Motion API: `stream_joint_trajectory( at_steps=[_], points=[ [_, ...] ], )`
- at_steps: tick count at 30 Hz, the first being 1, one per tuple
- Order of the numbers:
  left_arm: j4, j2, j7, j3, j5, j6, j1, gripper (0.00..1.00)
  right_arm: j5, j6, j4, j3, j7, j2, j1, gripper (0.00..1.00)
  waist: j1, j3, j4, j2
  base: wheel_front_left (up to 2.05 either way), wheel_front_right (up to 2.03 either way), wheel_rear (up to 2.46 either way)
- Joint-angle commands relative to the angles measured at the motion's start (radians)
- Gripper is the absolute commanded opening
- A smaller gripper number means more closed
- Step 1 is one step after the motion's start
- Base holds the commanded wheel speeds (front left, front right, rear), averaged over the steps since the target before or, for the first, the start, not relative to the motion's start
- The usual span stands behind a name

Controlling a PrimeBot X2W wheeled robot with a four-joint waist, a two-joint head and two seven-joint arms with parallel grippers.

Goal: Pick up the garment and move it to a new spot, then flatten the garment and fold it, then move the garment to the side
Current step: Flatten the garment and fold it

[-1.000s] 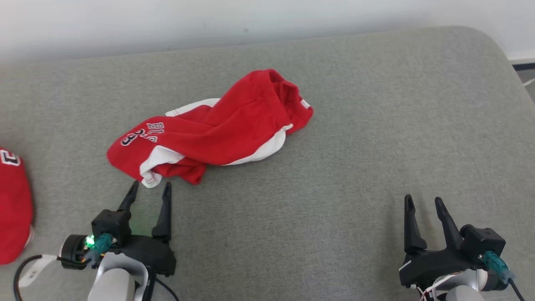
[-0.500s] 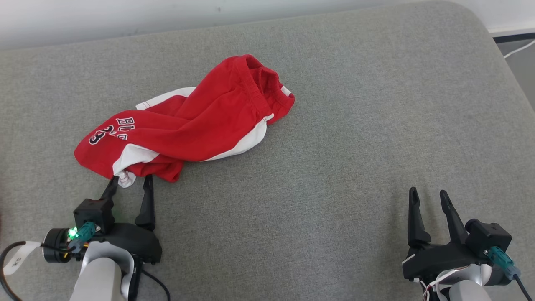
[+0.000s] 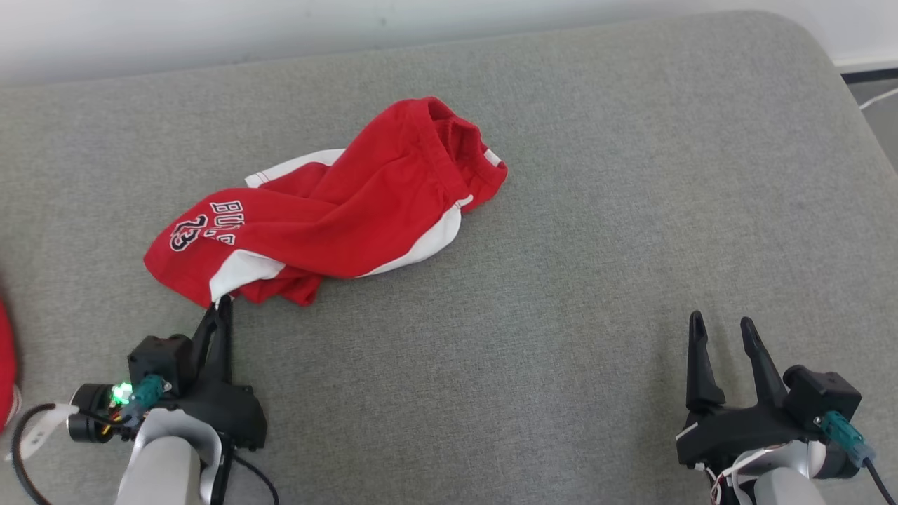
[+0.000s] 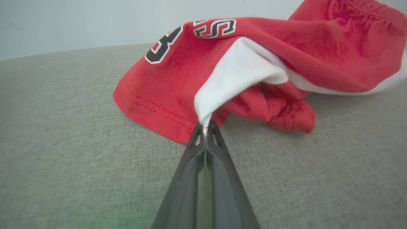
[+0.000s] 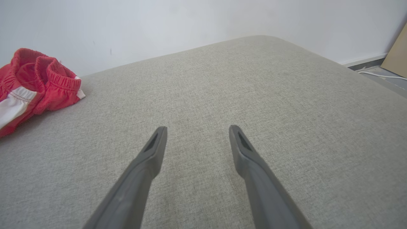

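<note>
Cushion of grey woven fabric meets a white wall. Red shorts lie crumpled toward its left; left gripper pinches their white hem, right gripper gapes empty near the front right corner.

A garment lies on a cushion, left of centre, running from the near left toward the far middle. The left end effector meets its nearest corner. The right end effector sits well apart, at the near right. A wall stands behind. Another cloth lies at the far left.
</note>
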Motion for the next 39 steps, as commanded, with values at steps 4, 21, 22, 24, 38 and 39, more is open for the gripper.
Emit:
stream_joint_trajectory(
  at_steps=[4,21,22,24,38,39],
  points=[
    [-0.030,0.014,-0.001,-0.027,0.024,-0.006,0.060,0.00,0.008,0.000,0.014,-0.002,0.000,0.006,0.027,1.00,-0.0001,-0.046,0.041,-0.0001,0.00,0.00,0.00],
    [-0.107,0.040,-0.001,-0.208,0.064,-0.057,0.266,0.00,0.020,0.000,0.049,0.008,0.000,0.015,0.085,1.00,-0.0001,-0.151,0.238,-0.0001,0.00,0.00,0.00],
    [-0.107,0.042,-0.001,-0.214,0.062,-0.057,0.277,0.00,0.021,0.000,0.051,0.010,0.000,0.015,0.086,1.00,-0.0001,-0.157,0.241,-0.0001,0.00,0.00,0.00],
    [-0.102,0.048,-0.001,-0.224,0.057,-0.055,0.299,0.00,0.021,0.000,0.055,0.012,0.000,0.015,0.086,1.00,-0.0001,-0.170,0.245,-0.0001,0.00,0.00,0.00],
    [-0.146,0.025,-0.001,-0.197,-0.010,0.012,0.382,1.00,0.017,0.000,0.045,0.094,0.000,0.013,0.069,1.00,-0.0001,-0.195,0.271,-0.0001,0.00,0.00,0.00],
    [-0.155,0.020,-0.001,-0.195,-0.015,0.018,0.388,1.00,0.018,0.000,0.043,0.103,0.000,0.009,0.065,1.00,-0.0001,-0.191,0.281,-0.0001,0.00,0.00,0.00]
  ],
)
